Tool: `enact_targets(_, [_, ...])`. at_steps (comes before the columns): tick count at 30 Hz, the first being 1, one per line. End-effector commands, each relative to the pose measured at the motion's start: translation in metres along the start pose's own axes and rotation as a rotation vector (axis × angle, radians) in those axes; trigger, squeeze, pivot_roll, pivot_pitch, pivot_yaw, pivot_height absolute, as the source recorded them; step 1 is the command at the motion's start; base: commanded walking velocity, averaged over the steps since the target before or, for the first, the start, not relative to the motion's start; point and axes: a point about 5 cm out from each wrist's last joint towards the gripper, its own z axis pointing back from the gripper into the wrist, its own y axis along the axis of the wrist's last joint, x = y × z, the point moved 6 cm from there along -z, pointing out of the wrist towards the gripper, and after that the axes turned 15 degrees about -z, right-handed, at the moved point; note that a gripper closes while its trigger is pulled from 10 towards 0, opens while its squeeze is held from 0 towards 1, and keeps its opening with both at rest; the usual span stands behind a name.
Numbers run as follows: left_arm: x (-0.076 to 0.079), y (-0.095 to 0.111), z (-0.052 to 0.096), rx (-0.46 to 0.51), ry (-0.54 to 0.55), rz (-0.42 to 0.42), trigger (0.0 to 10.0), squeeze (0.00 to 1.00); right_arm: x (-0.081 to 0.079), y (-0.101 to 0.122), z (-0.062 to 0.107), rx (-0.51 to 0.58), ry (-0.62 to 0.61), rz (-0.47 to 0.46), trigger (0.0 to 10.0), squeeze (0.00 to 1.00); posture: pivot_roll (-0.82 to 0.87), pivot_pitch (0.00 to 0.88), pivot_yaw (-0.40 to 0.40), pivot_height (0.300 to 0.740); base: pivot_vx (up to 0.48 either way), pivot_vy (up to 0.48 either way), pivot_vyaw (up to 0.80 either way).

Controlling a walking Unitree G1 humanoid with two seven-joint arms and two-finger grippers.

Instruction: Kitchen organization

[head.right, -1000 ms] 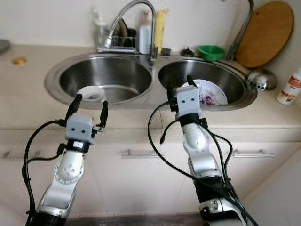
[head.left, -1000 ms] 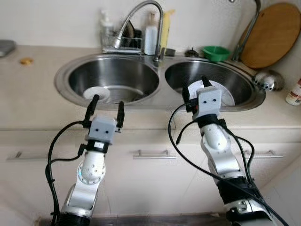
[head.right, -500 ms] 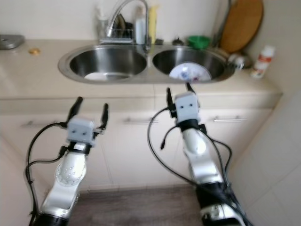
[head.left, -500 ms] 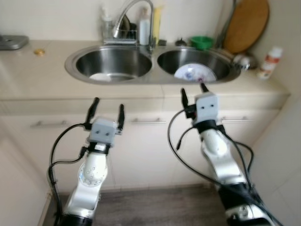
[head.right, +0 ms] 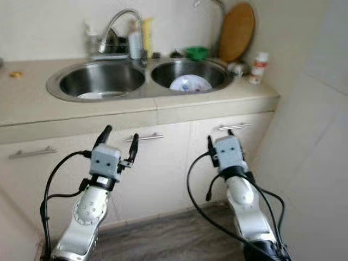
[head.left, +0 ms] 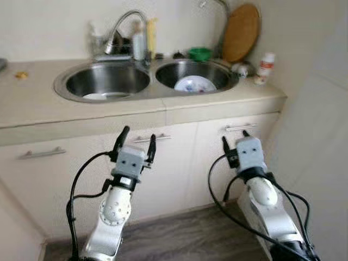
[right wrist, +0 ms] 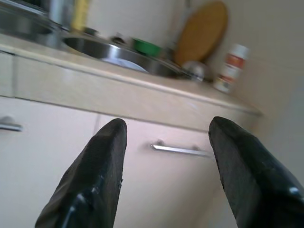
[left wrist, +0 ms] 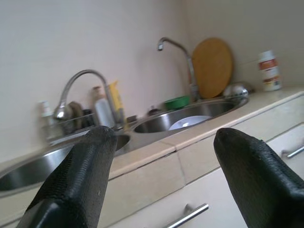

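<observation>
Your left gripper (head.left: 135, 141) and right gripper (head.left: 235, 143) are both held up in front of the cabinet fronts, below the counter edge; fingers spread apart on each, nothing between them. Wrist views confirm: gap is bare on both.

Largest to smallest, re what's left to organise:
- Countertop (head.left: 38, 106) w/ double sink. Left basin (head.left: 103, 81) has a white dish (head.left: 99, 96) lying at the bottom. Right basin (head.left: 196, 73) has a patterned plate (head.left: 191, 84) leaning inside.
- Round wooden board (head.left: 241, 32) propped vs the wall behind the right basin.
- Green bowl (head.left: 200, 53) on the rim behind the right basin; metal ladle-like thing (head.left: 243, 69) beside it.
- White bottle w/ red label (head.left: 265, 68) on the counter near the right end.
- Bottles + rack by the tap (head.left: 117, 30); small yellowish item (head.left: 20, 75) far left.

Progress, as a judgement: the dishes sit in the basins, so some tidying seems left. You're standing off from the counter, grippers nowhere near any item. Can't tell which item is next.
</observation>
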Motion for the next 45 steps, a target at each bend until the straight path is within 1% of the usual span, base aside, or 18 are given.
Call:
enact_targets(1, [-0.002,-0.005,0.003,-0.019,-0.008,-0.011,10.0,0.0,-0.006,0.0,0.003,-0.011,0.008,-0.034,10.0,0.0,0.06,0.0,-0.057,0.74,0.0,0.48,-0.8])
enact_targets(3, [-0.002,-0.005,0.003,-0.02,-0.01,-0.011,10.0,0.0,-0.005,-0.004,0.006,-0.026,0.001,-0.042,10.0,0.0,0.06,0.0,-0.057,0.74,0.0,0.48,-0.8])
enact_targets(5, [0.001,-0.007,0.004,-0.025,-0.024,-0.018,10.0,0.0,-0.005,-0.014,0.014,-0.058,-0.004,-0.045,10.0,0.0,0.06,0.0,-0.058,0.74,0.0,0.48,-0.8])
enact_targets(7, [0.003,-0.008,0.006,-0.026,-0.04,-0.026,10.0,0.0,-0.005,-0.018,0.018,-0.069,-0.002,-0.042,10.0,0.0,0.05,0.0,-0.056,0.74,0.0,0.476,-0.8])
enact_targets(11, [0.006,-0.008,0.007,-0.021,-0.054,-0.03,10.0,0.0,0.0,-0.02,0.016,-0.089,-0.022,-0.063,10.0,0.0,0.06,0.0,-0.058,0.74,0.0,0.472,-0.8])
enact_targets(18, [0.006,-0.007,0.007,-0.012,-0.059,-0.035,10.0,0.0,-0.001,-0.022,0.016,-0.104,-0.024,-0.073,10.0,0.0,0.05,0.0,-0.056,0.74,0.0,0.442,-0.8])
enact_targets(39, [0.013,-0.009,0.007,-0.015,-0.111,-0.058,10.0,0.0,0.001,-0.024,0.016,-0.116,-0.048,-0.102,10.0,0.0,0.05,0.0,-0.049,0.74,0.0,0.0,-0.8])
enact_targets(45, [0.014,-0.009,0.007,-0.015,-0.114,-0.053,10.0,0.0,0.001,-0.024,0.016,-0.116,-0.049,-0.103,10.0,0.0,0.04,0.0,-0.045,0.74,0.0,-0.466,-0.8])
